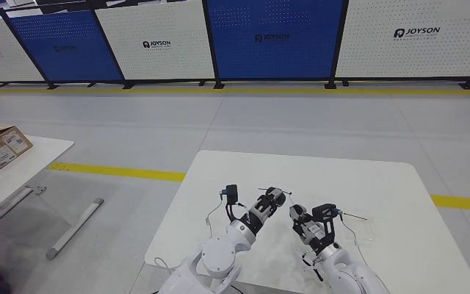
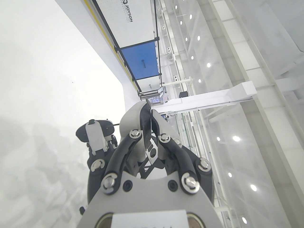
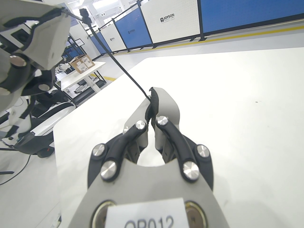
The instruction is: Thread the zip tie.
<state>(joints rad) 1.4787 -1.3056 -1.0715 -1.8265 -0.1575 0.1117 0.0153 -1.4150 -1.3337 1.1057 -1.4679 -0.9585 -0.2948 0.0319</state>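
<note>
My right end effector (image 3: 152, 97) is over the white bench (image 3: 225, 100), pads pinched together on the black zip tie (image 3: 118, 65). The strap runs taut and tilted from my fingertips up to its square head (image 3: 84, 15). My left end effector (image 3: 62, 10) is just beside the head, tips closed on the short stretch past it.

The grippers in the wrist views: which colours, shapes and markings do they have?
Both the left gripper and the right gripper have two pale grey, rounded fingers lined with black pads. Black link bars with round silver bolts join them to a grey base, which carries a white label.
</note>
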